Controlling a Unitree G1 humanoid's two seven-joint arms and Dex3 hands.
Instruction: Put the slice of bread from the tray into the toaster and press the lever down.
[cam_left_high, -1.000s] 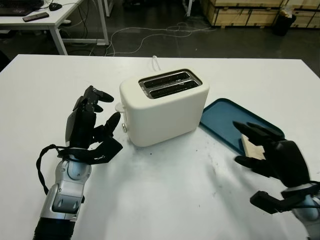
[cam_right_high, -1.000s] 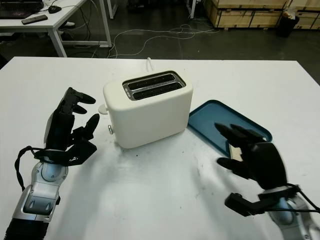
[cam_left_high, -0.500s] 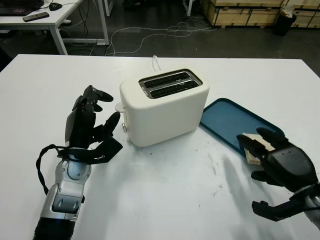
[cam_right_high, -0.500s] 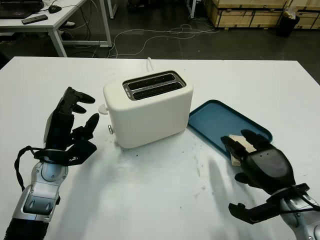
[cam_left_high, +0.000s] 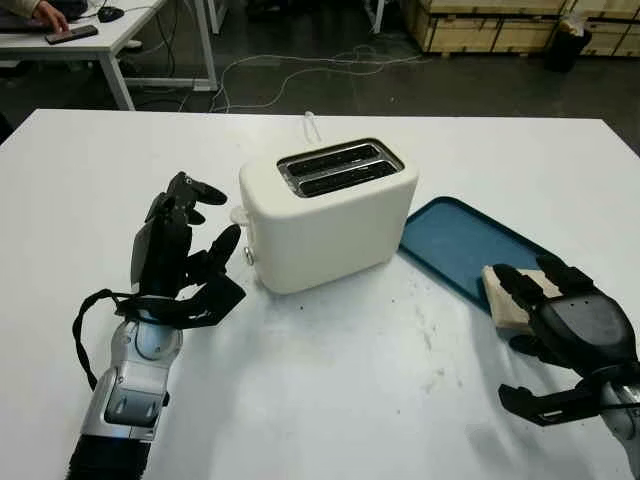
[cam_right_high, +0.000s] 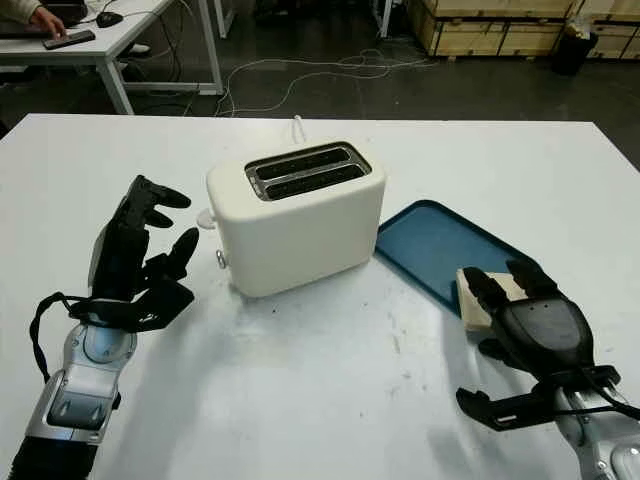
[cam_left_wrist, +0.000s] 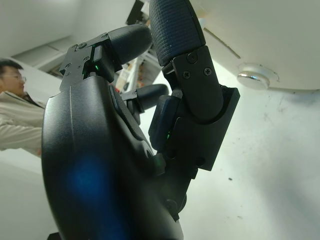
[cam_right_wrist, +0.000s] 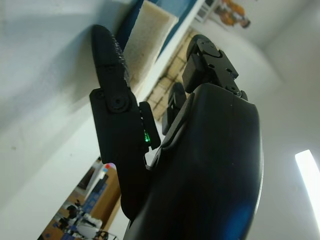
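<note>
While our right hand (cam_left_high: 560, 315) reaches over the bread, our left hand (cam_left_high: 180, 255) waits beside the toaster.

We see the right hand at the near edge of the one blue tray (cam_left_high: 455, 245), fingers (cam_left_high: 515, 290) open around the single slice of bread (cam_left_high: 500, 300), which lies on the tray's edge. The left hand is raised upright and open, holding nothing, near the lever (cam_left_high: 240, 214) of the one white toaster (cam_left_high: 330, 215) with two slots, on the white counter (cam_left_high: 330, 380).

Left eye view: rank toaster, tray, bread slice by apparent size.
1. toaster, largest.
2. tray, next; the right hand covers its near end, so its full extent is unsure.
3. bread slice, smallest, partly under the right hand's fingers.
</note>
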